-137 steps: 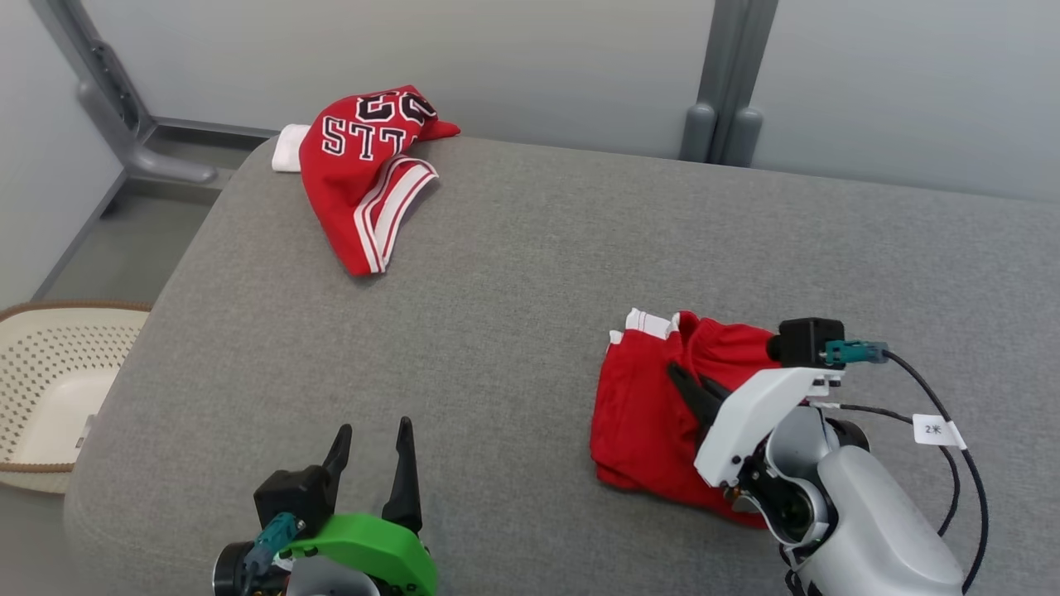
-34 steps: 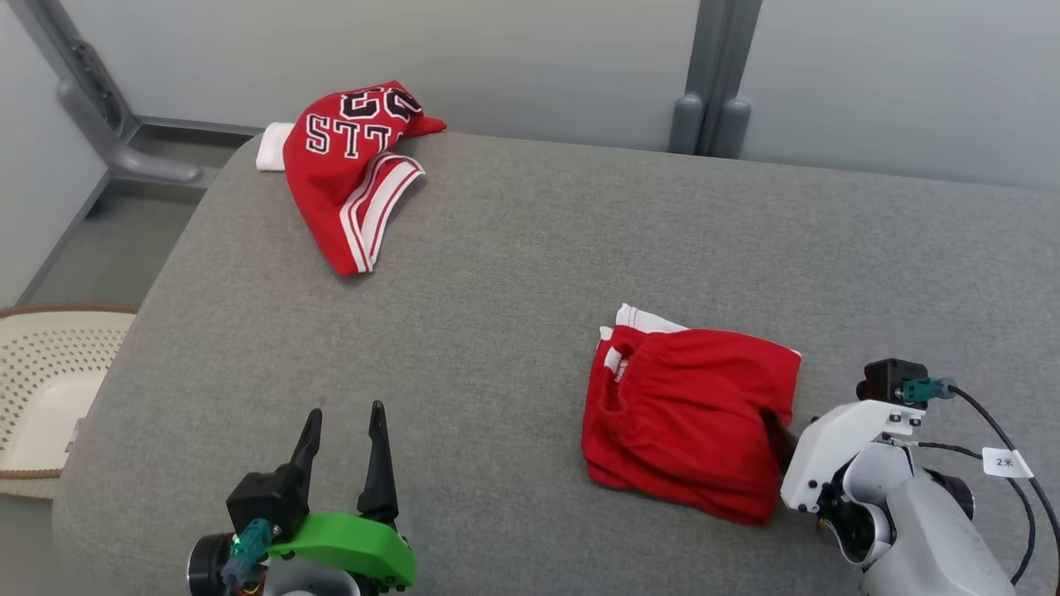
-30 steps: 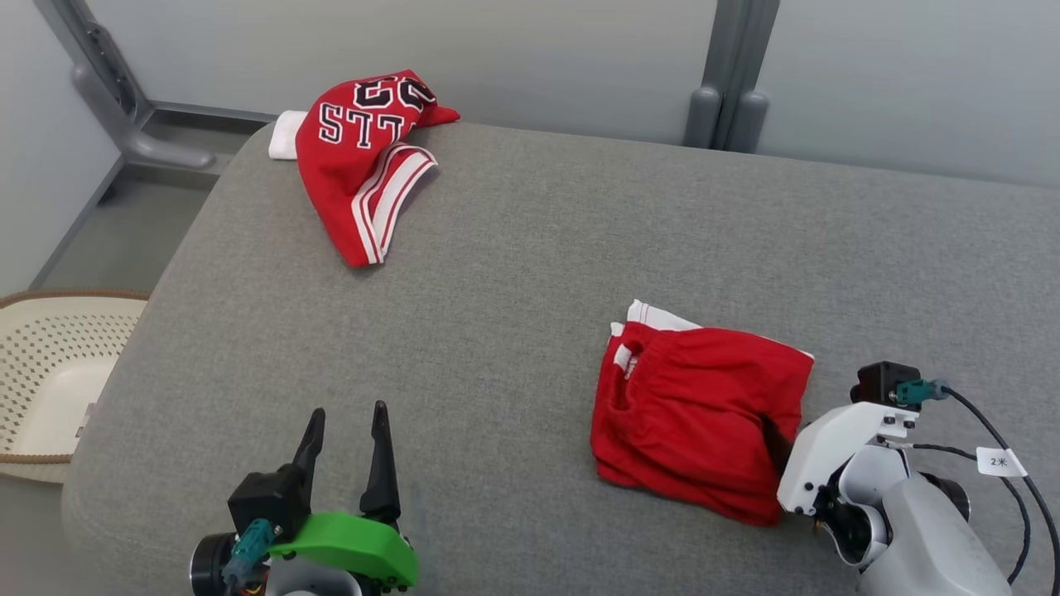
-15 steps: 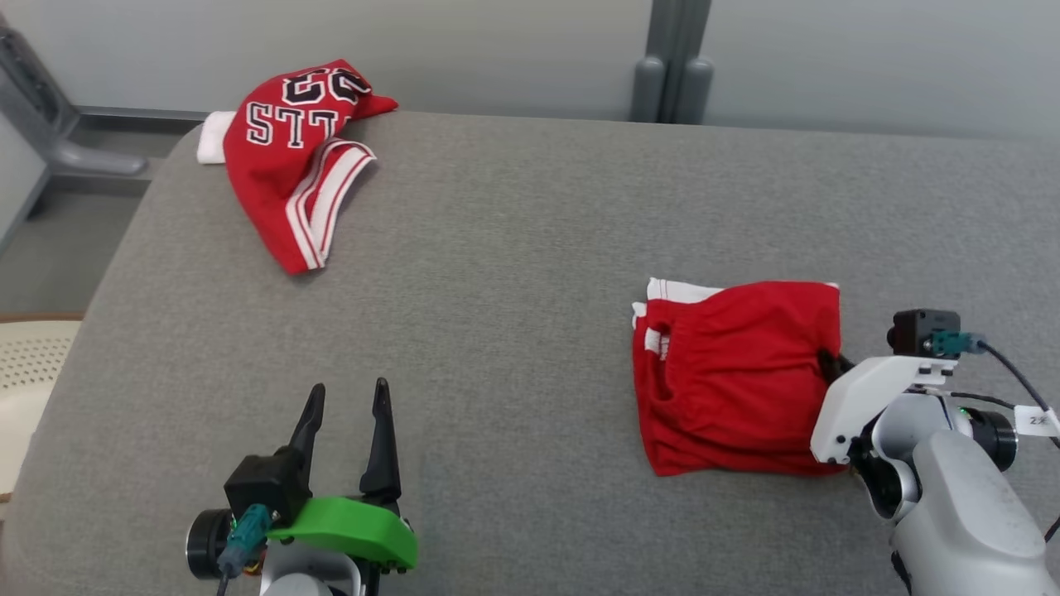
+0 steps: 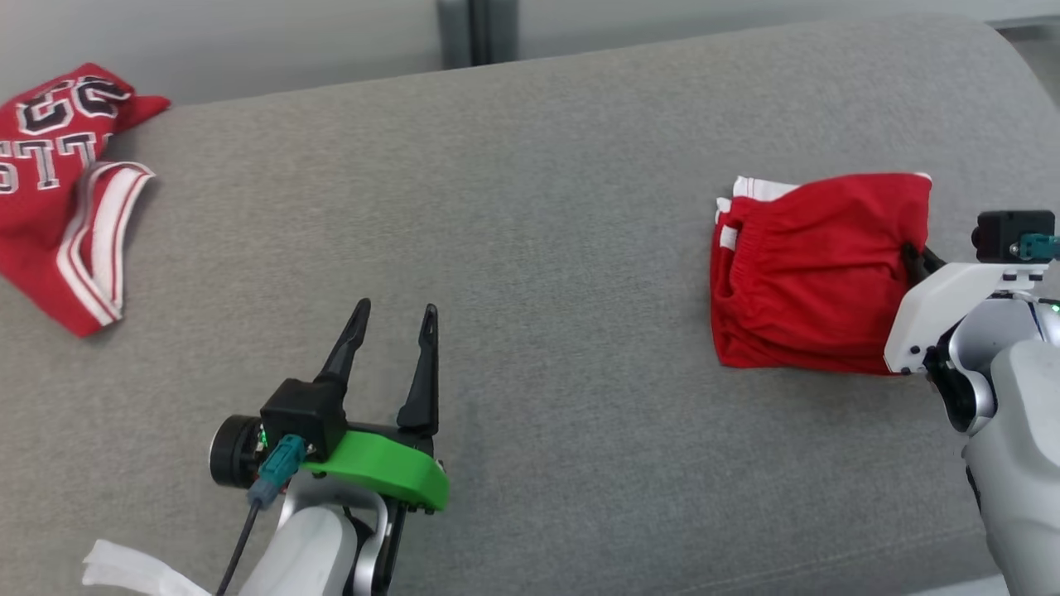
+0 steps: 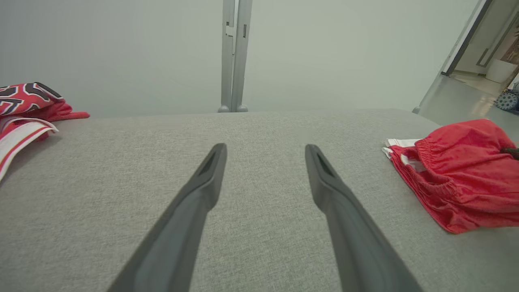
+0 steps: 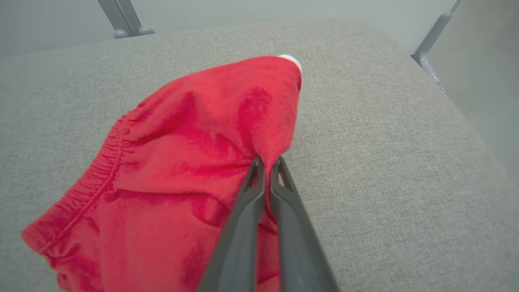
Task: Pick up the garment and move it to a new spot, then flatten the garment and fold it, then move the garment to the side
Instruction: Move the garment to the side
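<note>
The cushion (image 5: 530, 207) is a broad pad with rounded edges, covered in coarse grey woven fabric. The shorts (image 5: 811, 273) lie on the cushion toward its right end. They are folded into a compact, roughly rectangular bundle of soft red cloth. A gathered elastic waistband and white trim show on the side facing the cushion's middle. The right gripper (image 7: 267, 162) has its two long, dark, tapered fingers pressed together on a fold of the shorts, at the side nearest the cushion's right end. The cloth puckers into wrinkles that run toward this pinch point. The left gripper (image 5: 395, 309) is mounted on a green plastic bracket and sits over the cushion's near middle. Its fingers are spread wide, point toward the cushion's far edge and hold nothing. A crumpled red jersey (image 5: 50, 190) with white striped bands and black-and-white lettering lies at the cushion's far left corner. A grey post (image 6: 235, 56) rises behind the middle of the cushion's far edge.
</note>
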